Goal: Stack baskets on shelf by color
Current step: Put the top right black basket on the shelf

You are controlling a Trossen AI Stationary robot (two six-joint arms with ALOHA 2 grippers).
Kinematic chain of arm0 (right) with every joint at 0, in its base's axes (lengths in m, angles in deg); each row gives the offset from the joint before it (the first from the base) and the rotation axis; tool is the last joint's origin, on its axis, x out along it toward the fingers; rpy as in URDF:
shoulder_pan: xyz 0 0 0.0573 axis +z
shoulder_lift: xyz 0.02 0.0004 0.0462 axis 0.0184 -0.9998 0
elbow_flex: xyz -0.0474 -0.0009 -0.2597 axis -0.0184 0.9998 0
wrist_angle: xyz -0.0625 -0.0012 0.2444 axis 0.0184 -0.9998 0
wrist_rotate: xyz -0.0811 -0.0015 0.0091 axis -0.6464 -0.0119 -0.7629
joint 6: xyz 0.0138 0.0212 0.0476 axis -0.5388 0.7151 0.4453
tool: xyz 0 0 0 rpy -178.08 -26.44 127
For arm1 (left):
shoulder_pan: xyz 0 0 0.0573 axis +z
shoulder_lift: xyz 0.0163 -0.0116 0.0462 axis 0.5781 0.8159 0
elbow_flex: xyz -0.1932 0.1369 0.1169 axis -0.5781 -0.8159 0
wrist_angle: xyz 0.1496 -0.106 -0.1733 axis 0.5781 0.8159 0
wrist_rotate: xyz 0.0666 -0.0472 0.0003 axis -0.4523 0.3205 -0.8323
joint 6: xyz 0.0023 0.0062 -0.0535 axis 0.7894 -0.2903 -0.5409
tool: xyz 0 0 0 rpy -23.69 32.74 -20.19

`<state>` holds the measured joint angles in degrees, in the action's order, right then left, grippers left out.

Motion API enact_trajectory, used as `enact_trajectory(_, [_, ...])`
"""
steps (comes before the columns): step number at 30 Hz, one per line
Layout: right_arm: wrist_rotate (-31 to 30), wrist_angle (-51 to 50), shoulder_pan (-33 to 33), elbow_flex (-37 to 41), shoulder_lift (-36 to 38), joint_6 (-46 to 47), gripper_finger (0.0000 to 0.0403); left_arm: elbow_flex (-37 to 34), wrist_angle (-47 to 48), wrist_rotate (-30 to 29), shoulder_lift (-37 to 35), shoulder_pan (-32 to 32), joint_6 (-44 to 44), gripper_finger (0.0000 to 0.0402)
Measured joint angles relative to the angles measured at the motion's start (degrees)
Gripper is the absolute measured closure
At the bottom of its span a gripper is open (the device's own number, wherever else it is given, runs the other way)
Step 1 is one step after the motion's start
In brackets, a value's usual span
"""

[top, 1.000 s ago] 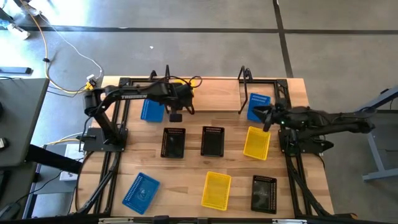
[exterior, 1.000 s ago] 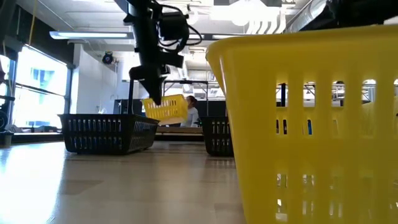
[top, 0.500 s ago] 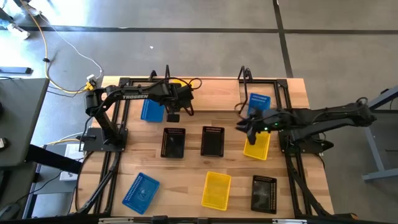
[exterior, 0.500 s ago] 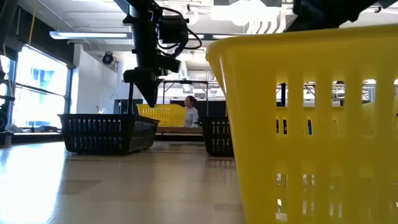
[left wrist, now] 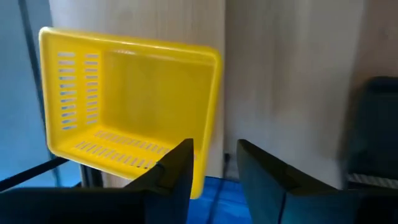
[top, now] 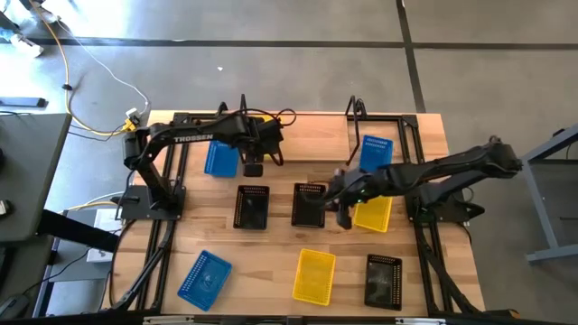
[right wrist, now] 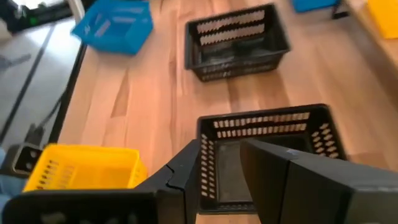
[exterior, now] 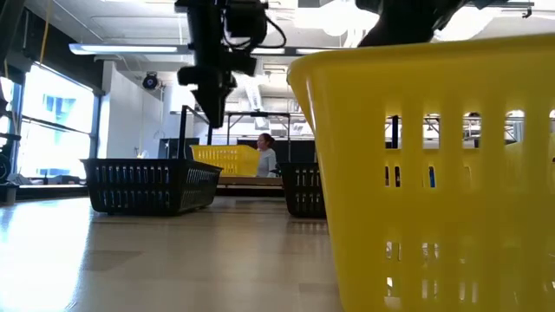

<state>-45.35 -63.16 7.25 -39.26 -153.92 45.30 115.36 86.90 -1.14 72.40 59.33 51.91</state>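
The wooden table (top: 271,248) carried most of the work yet to be done, and the shelf (top: 307,135) along its far edge held only the beginnings of the colour stacks. On or at the shelf sat a blue basket (top: 220,159) toward the left upright, another blue basket (top: 375,151) toward the right upright, and a yellow basket (left wrist: 127,112) under the left arm, resting free on the light board. Loose on the table lay two black baskets (top: 252,207) side by side in the middle, a yellow one (top: 373,208) just beside them, and in the near row a blue one (top: 204,278), a yellow one (top: 314,275) and a black one (top: 384,282). So roughly a third seemed placed, no finished colour stack showed, and six remained. The left gripper (left wrist: 214,171) hung over the yellow basket's rim with fingers parted, holding nothing. The right gripper (right wrist: 221,168) reached over the middle black basket (right wrist: 264,158), fingers apart and empty, likely its next pick.
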Motion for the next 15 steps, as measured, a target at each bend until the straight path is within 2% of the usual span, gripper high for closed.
enact_trajectory(5, [-0.01,-0.51,2.30,-3.49,-6.79,-1.78,0.0306,3.59,3.55,1.69,-1.75,-1.82,-1.47,0.0289])
enact_trajectory(15, [-0.63,-2.25,4.52,-6.65,-18.18,-0.16,0.0306,3.87,5.87,1.66,-11.85,-5.67,-6.80,0.0291])
